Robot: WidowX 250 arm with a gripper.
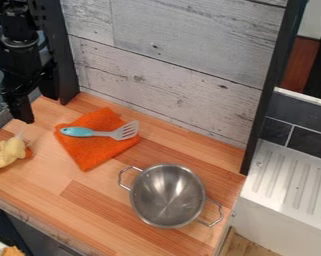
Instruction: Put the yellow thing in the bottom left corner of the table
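Observation:
The black gripper [24, 116] hangs at the upper left, over the back left part of the wooden table [56, 175], pointing down. Below it in the view lies the yellow thing [8, 154], a lumpy, elongated plush-like object at the table's left side. A small orange-red bit shows at its right edge. A gap separates the gripper from the yellow thing. Whether the gripper is open or shut is not discernible.
An orange cloth [89, 152] with a turquoise-handled spatula [102, 133] on it lies right of the yellow thing. A two-handled metal pot [167, 195] stands toward the front right. A wooden wall [163, 65] rises behind.

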